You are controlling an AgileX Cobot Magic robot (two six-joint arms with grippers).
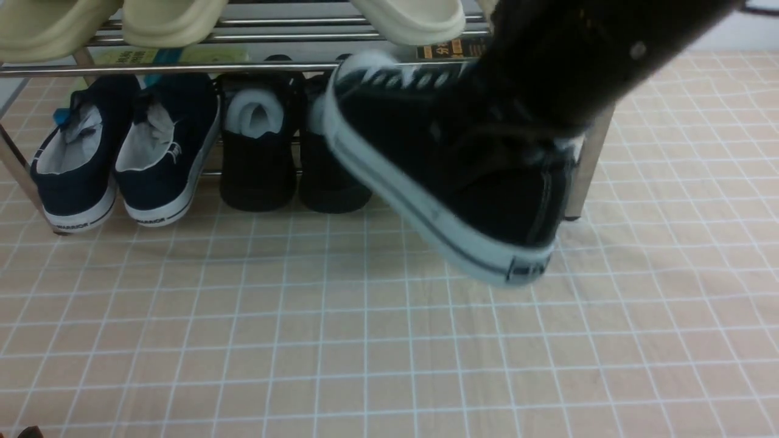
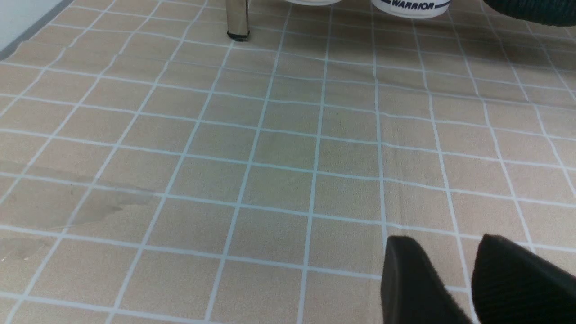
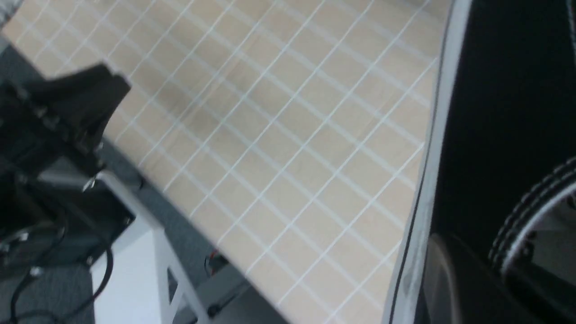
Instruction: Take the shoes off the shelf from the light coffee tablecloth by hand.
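**Item 1: right arm**. We recorded it coming down from the upper right of the front view, slanting forward and inward. Its end, the right gripper, met the collar of a black lace-up sneaker. The fingers were lost in dark blur, so we could not tell how far apart they stood. They did have hold of the sneaker, for it hung clear of the cloth. Below the fingers the heel dipped lowest, toward the robot. Beyond them the white toe cap pointed up and away at the shelf. The right wrist view showed white sole and black canvas close against the camera. We made out one sneaker only.

**Item 2: shelf**. Chrome tubes, just beyond the right fingers. On the lower tier, to the left of those fingers, stood an all-black pair stuffed with white paper, then a navy pair with white soles. Cream slippers lay on the upper bars.

**Item 3: light coffee tablecloth**. White grid, spread beneath both sets of fingers.

**Item 4: left gripper**. We found it held low over the cloth, pointing toward a shelf leg and the navy heels well ahead of it. Its two black fingers stood slightly parted, with bare cloth showing between them and nothing held.
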